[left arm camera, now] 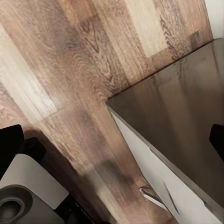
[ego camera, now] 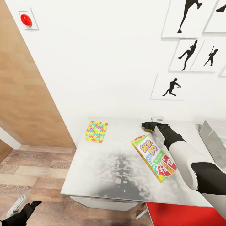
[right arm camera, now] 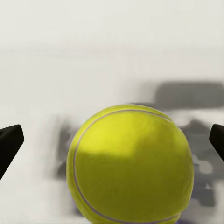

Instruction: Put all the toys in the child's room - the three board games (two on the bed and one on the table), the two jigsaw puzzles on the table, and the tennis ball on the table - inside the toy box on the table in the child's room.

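A yellow-green tennis ball (right arm camera: 130,165) rests on the pale glossy table (ego camera: 103,175), close up in the right wrist view. My right gripper (right arm camera: 112,142) is open, its dark fingertips (right arm camera: 9,144) well clear of the ball on either side. From the head view, that right gripper (ego camera: 148,125) reaches to the table's back edge by the wall. The SKIP-BO board game (ego camera: 155,158) lies flat beside my right forearm. One jigsaw puzzle (ego camera: 96,131) lies at the table's back left. The grey toy box (ego camera: 211,135) shows at the right edge. My left gripper (ego camera: 28,208) hangs open low over the floor.
A wood plank floor (ego camera: 34,169) runs left of the table, with a brown wooden panel (ego camera: 25,94) beyond it. A red object (ego camera: 185,215) sits below the table's front edge. Baseball-player pictures (ego camera: 171,87) hang on the white wall. The table corner (left arm camera: 112,102) is near my left gripper.
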Controlling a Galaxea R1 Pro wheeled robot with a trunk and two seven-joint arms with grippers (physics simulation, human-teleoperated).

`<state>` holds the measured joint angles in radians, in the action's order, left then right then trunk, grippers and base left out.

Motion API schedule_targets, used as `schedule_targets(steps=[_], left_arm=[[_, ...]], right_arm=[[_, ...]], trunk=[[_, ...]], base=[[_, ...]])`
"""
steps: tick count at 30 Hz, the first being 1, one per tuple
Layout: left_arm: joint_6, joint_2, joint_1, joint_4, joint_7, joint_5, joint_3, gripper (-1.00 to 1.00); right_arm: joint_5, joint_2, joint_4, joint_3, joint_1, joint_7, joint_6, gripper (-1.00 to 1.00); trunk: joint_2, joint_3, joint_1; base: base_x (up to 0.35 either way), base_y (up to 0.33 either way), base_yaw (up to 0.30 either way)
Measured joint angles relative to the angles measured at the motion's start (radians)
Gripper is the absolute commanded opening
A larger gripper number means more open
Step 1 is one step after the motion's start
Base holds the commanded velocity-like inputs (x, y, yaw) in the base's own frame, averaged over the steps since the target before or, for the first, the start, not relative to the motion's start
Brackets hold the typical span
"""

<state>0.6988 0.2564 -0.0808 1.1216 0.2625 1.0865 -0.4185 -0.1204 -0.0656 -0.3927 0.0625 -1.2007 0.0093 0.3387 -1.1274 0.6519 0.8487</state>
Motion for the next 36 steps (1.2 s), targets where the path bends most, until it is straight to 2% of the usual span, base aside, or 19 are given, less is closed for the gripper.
schedule_targets(steps=[12, 13, 24, 32, 36], left_arm=[[-0.001, 0.000, 0.000, 0.000, 0.000, 0.000, 0.001, 1.00], [-0.001, 0.000, 0.000, 0.000, 0.000, 0.000, 0.001, 1.00], [-0.001, 0.000, 0.000, 0.000, -0.001, 0.000, 0.001, 1.00], [-0.007, -0.003, 0.000, -0.001, -0.020, -0.012, 0.006, 1.00], [-0.008, -0.003, 0.000, -0.001, -0.021, -0.015, 0.007, 1.00]], right_arm=[[0.000, -0.001, -0.001, 0.000, 0.000, 0.000, 0.000, 1.00], [0.000, -0.001, -0.001, 0.000, 0.000, -0.001, 0.000, -1.00], [0.001, -0.001, 0.004, -0.002, -0.002, -0.005, 0.014, -1.00], [0.001, 0.000, -0.006, -0.001, -0.001, -0.003, 0.013, -1.00], [0.003, 0.000, -0.071, -0.002, 0.019, -0.002, 0.014, -1.00]], trunk=[[0.000, 0.015, 0.000], [0.000, 0.015, 0.000], [0.000, 0.016, 0.000], [0.000, 0.016, 0.000], [0.000, 0.016, 0.000]], base=[[0.000, 0.000, 0.000], [0.000, 0.000, 0.000], [0.000, 0.000, 0.000], [0.000, 0.000, 0.000], [0.000, 0.000, 0.000]])
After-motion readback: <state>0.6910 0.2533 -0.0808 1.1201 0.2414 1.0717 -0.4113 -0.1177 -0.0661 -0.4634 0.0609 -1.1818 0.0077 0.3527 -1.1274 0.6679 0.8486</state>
